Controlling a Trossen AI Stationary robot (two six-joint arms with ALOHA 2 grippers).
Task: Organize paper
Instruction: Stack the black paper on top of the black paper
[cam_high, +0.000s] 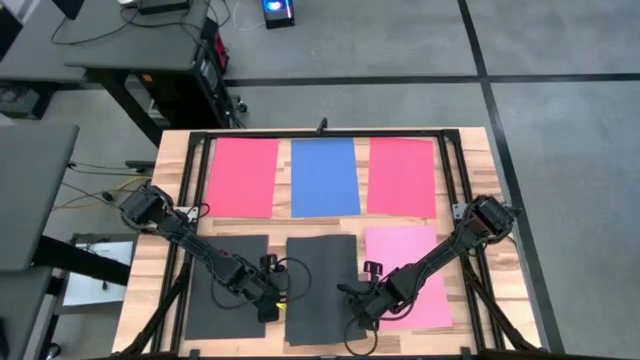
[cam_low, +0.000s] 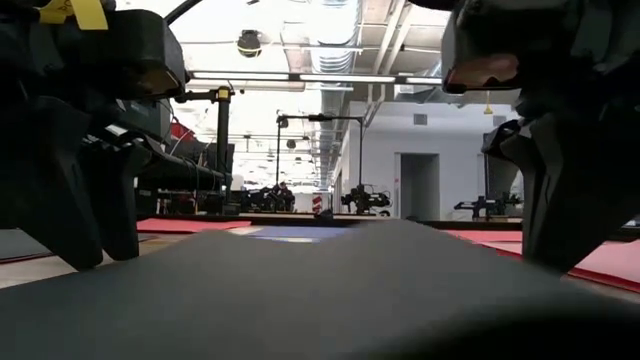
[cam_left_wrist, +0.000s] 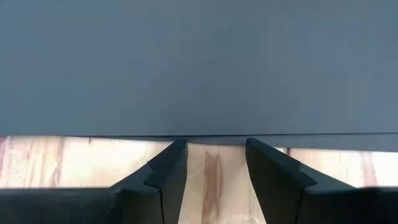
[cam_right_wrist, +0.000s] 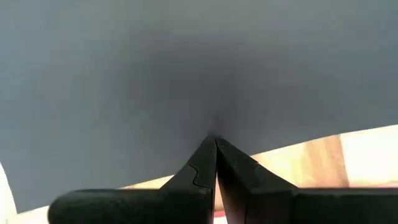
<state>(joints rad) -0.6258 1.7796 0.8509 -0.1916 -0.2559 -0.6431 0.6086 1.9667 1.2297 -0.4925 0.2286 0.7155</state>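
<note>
Two red sheets (cam_high: 241, 177) (cam_high: 401, 176) are flanking a plain blue sheet (cam_high: 325, 177) at the table's twelve o'clock side. A pink sheet (cam_high: 412, 272) is lying at four o'clock, two dark grey sheets (cam_high: 322, 290) (cam_high: 222, 285) at six and seven o'clock. The table (cam_high: 172, 166) is showing pale wood grain, and both arms are appearing black.

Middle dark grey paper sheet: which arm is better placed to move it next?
Right, probably. The right gripper is shut on the middle dark grey paper sheet at its edge, while the left gripper is open at the opposite edge, gripping nothing.
</note>
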